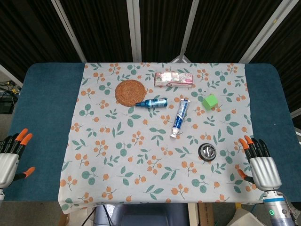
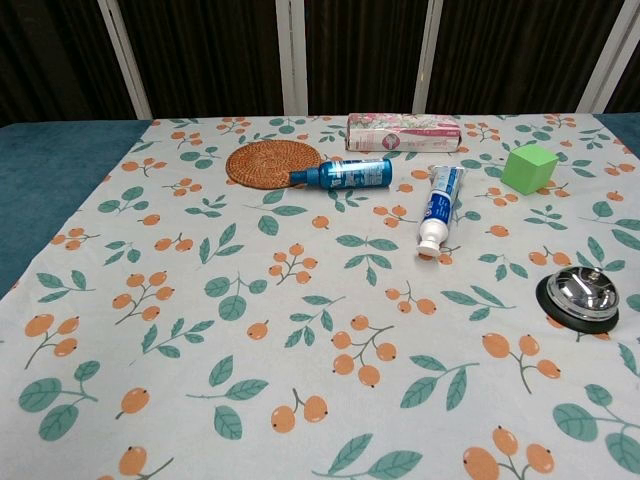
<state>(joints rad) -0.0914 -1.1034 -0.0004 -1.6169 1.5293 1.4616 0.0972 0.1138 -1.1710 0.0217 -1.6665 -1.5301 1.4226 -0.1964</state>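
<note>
Head view showed my right hand (image 1: 263, 168) spread and empty, nearest the bell (image 1: 208, 151); my left hand (image 1: 10, 157) was likewise spread, far from it. I judged the reach not begun; next came moving inward over the bell.

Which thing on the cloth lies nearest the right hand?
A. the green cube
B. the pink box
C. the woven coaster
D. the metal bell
D: in the head view the metal bell sits just left of the right hand, apart from it, while the other three things lie toward the far side of the cloth.
</note>
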